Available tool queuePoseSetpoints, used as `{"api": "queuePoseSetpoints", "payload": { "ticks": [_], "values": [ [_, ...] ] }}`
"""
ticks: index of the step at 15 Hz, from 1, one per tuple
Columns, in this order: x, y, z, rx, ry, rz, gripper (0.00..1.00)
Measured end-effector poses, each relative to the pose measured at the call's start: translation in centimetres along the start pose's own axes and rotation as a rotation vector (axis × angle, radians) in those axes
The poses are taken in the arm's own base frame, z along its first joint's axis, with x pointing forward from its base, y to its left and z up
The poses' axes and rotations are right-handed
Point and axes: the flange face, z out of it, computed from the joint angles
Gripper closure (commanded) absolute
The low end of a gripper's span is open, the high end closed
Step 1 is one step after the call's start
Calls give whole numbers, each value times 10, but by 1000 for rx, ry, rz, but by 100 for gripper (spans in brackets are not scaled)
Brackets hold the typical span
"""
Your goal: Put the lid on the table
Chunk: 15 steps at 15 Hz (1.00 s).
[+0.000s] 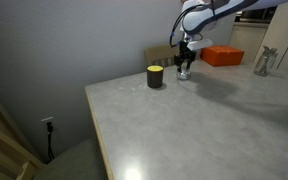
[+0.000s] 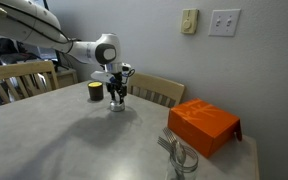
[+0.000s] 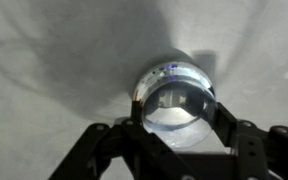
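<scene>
The lid (image 3: 177, 100) is a low, round disc of shiny silvery-grey metal, held level with its flat top face turned straight up at the wrist camera. Being circular, it has no long axis across the counter (image 3: 44, 50); its short axis stands upright. Its top mirrors the light in pale patches, and a few small blue flecks show along the upper left of its rim. The black jaws close in on it from two opposite sides of the rim and pinch it between them, coming in from the lower edge of the wrist view. In both exterior views the lid (image 1: 184, 74) (image 2: 117, 105) is at the top of a small silvery jar under the arm (image 1: 209, 12) (image 2: 84, 50), which points straight down; whether its underside rests on the jar or hangs just above it cannot be told. A soft dark shadow spreads around it. The counter (image 1: 184, 120) (image 2: 64, 130) has a glossy, pale grey-white marbled top with a light wood-coloured edge. Just beside the lid, apart from it, stands a dark cylindrical jar (image 1: 156, 77) (image 2: 95, 93), upright, with a yellow top. Well apart from both, an orange box (image 1: 222, 56) (image 2: 204, 125), flat and rectangular, lies on the same counter. A wooden chair back (image 2: 156, 90) rises behind the counter's edge near the arm.
</scene>
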Motion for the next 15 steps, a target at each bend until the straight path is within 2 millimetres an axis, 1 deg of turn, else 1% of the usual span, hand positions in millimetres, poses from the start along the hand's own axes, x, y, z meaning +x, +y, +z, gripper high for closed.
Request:
{"api": "queuePoseSetpoints", "payload": {
  "ticks": [2, 4, 6, 8, 10, 11, 12, 13, 15],
  "values": [
    [0, 0, -1, -1, -1, -2, 55],
    [1, 0, -6, -1, 0, -9, 55],
    [3, 0, -21, -1, 12, -21, 55],
    [4, 1, -42, -2, 20, -23, 55],
    [3, 6, -54, -3, 7, -8, 55],
    [0, 9, -52, -2, -10, 9, 55],
    [-4, 13, -47, 3, -31, 27, 55],
    [-9, 17, -37, 12, -58, 50, 55],
    [-23, 20, -10, 30, -125, 97, 55]
  ]
}}
